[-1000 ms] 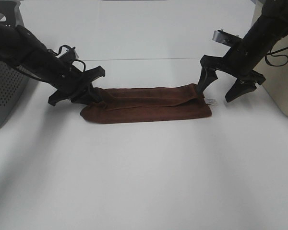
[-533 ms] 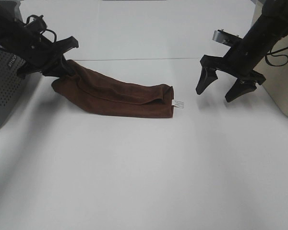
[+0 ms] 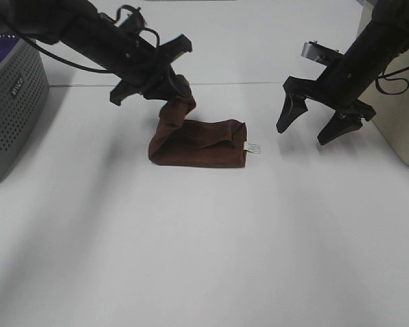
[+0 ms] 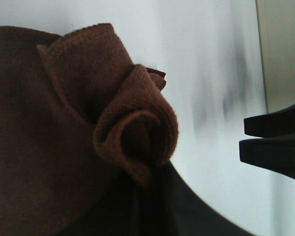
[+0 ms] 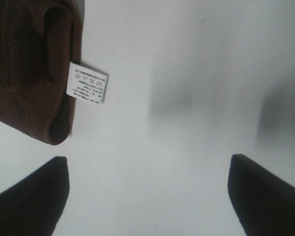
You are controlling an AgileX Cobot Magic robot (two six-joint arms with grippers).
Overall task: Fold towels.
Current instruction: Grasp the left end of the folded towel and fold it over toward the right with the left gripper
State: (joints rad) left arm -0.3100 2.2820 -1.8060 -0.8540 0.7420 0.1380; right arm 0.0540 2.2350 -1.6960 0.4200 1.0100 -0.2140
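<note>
Lower half of frame: bare white tabletop (image 3: 204,259), open passage edge to edge. Blockers: grey perforated plastic basket (image 3: 13,116) at left edge, beige box-like housing (image 3: 403,129) at right edge, dark reddish-brown terry towel (image 3: 198,142) upper centre, black left gripper (image 3: 165,87) clamped on its raised end, arm from upper left. Narrow open strip between towel's tag edge and spread black right gripper (image 3: 302,135)

White table (image 3: 204,259), grey bin (image 3: 10,119) L, beige box (image 3: 405,139) R.
</note>
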